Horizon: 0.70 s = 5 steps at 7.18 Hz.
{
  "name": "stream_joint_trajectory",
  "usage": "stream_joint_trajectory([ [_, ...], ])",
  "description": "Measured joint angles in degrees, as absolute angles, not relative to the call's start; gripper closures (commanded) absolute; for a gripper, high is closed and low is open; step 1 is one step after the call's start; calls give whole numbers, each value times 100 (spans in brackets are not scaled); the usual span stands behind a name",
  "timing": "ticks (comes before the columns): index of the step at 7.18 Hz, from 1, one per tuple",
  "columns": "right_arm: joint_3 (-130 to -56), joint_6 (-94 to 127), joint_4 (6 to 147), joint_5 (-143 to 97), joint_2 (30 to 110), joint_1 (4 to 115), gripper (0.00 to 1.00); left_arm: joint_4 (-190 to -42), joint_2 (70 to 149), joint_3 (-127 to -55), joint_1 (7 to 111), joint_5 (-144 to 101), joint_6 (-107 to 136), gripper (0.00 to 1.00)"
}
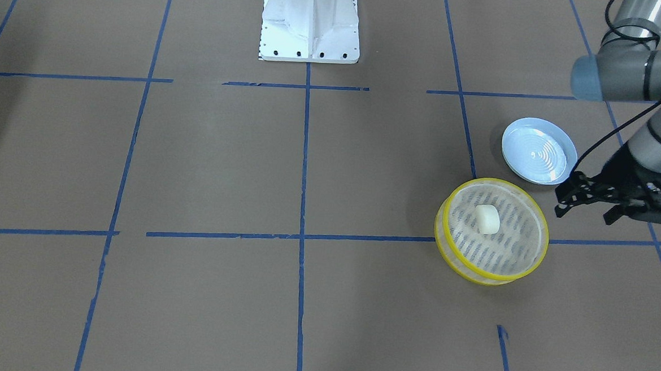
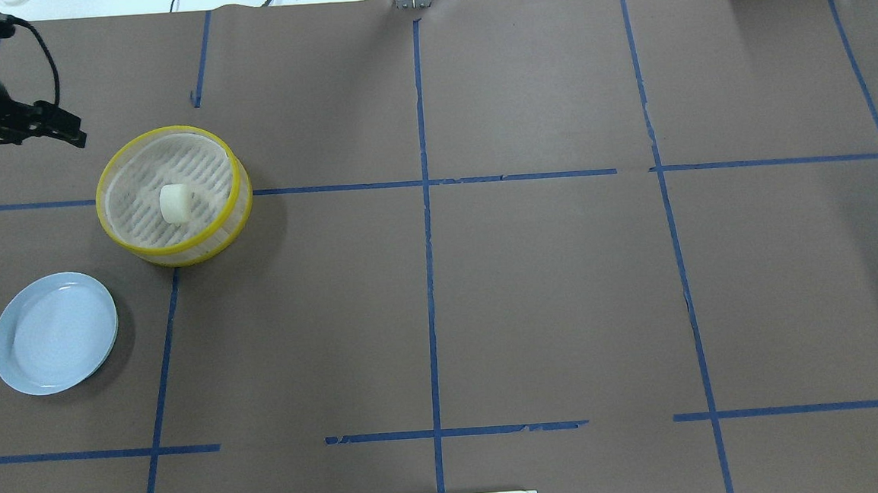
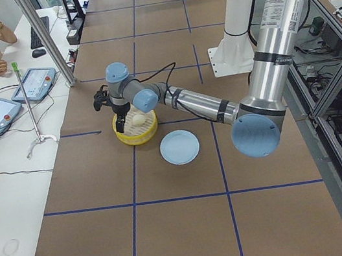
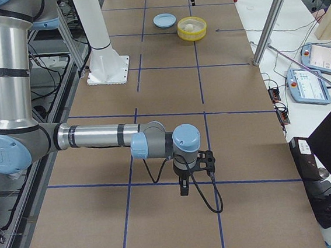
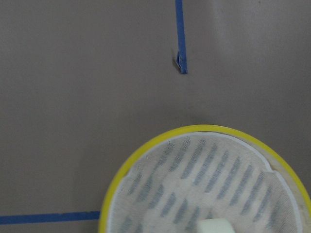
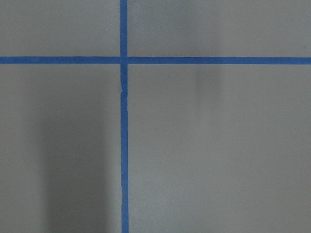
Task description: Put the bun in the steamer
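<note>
Bun (image 2: 175,203) lies inside the steamer (image 2: 165,130), on its slotted base near the middle, with nothing touching it. Reading the overhead view from its left edge, the left gripper (image 1: 582,215) comes first. Its two dark fingers are spread apart and hold nothing, and it sits off the steamer's far-left side, apart from the yellow rim. Next is the pale blue plate (image 2: 54,333), nearer the robot and just beside the steamer without touching it. The steamer stands on a blue tape line of the brown table (image 2: 548,285). The right gripper (image 4: 186,183) shows only in the exterior right view, well above the table and well apart from the steamer. Its fingers are spread wide open.
</note>
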<state>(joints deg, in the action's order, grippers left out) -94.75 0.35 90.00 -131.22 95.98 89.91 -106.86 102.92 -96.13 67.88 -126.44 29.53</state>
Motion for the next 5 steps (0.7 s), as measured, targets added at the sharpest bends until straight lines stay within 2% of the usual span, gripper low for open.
stream_joint_trajectory([
  [2, -9475, 35, 9000, -13122, 9598, 8991, 0, -10636, 9483, -9790, 7872, -13137, 1300, 1],
  [5, -9475, 35, 9000, -13122, 9598, 8991, 0, -9438, 9013, -9917, 9099, -13505, -438, 0],
])
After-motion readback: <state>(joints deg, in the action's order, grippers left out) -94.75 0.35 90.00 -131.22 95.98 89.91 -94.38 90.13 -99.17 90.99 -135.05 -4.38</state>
